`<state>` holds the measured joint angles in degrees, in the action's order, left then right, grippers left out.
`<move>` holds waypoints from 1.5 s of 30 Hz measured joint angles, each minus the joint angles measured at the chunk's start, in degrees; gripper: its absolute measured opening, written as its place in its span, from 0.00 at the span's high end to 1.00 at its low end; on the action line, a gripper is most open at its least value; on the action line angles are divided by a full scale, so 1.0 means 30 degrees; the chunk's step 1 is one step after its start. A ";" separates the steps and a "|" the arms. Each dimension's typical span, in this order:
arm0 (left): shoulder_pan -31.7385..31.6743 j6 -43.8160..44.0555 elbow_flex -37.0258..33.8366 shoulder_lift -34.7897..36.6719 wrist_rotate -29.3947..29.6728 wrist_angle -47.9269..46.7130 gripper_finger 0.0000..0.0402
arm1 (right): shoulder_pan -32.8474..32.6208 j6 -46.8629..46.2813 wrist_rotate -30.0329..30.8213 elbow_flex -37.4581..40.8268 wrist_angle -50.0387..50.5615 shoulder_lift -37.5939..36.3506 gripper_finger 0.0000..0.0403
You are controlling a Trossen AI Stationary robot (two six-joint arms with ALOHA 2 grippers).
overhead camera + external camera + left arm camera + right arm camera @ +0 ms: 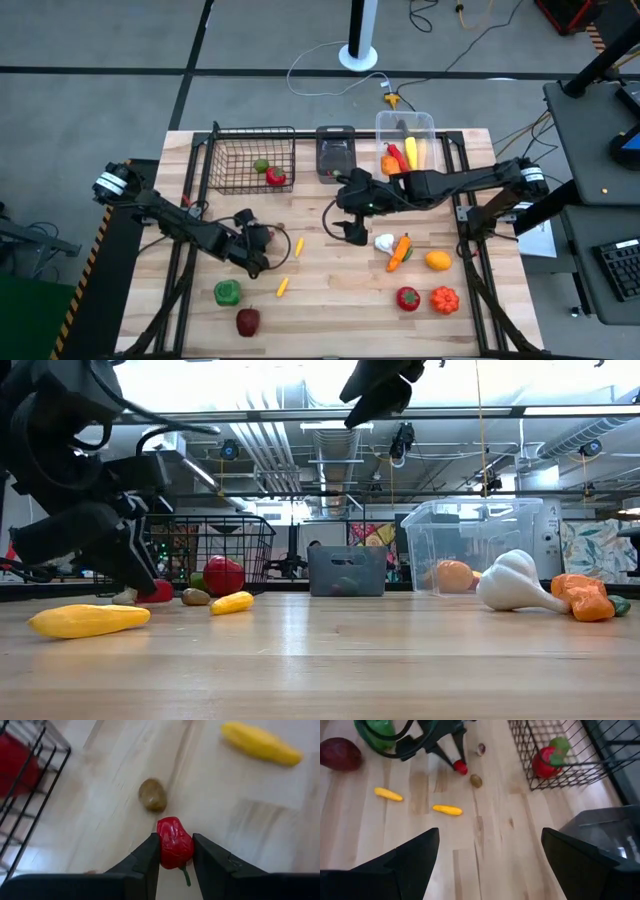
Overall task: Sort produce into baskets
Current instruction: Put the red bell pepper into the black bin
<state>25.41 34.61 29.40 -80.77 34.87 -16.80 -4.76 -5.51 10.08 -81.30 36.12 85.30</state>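
Note:
My left gripper [176, 838] is low over the table's left middle, shut on a small red pepper [174, 842] with a green stalk. A brown kiwi [152, 795] and a yellow piece [261, 743] lie on the table just beyond it. My right gripper [345, 228] hangs open, high above the table's middle, with nothing between its fingers [415, 852]. At the far edge stand the black wire basket [228, 165], the dark grey bin [335, 152] and the clear tub [405, 128]. My left gripper pinches the small red pepper's two sides [162, 845] between its two fingers, which slant down from the table's left. The stalk end [186, 876] points back toward the gripper. In the low view the pepper [157, 592] looks to lie on the table.
A green pepper [227, 292] and a dark red apple [247, 321] lie near the front left. Garlic [384, 242], a carrot [400, 252], a tomato [407, 298] and other produce lie at the right. The wire basket holds red [276, 178] and green [261, 166] pieces.

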 joint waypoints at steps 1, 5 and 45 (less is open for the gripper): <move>0.0022 -0.0167 0.0134 0.0012 0.0000 0.0009 0.78 | -0.0173 0.0079 0.0406 0.0021 -0.0136 0.0000 0.15; 0.0106 -0.0818 0.0750 0.0084 0.0006 0.0046 0.78 | -0.0968 0.0816 0.1625 0.0584 -0.1643 -0.0025 0.15; 0.0904 -0.7871 0.0767 0.5186 0.0219 1.8176 0.78 | -0.4829 1.2969 0.6999 0.3256 -1.9717 0.3411 0.15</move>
<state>28.12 11.00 31.70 -65.21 35.53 37.72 -19.25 33.39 31.08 -71.53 -23.03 95.53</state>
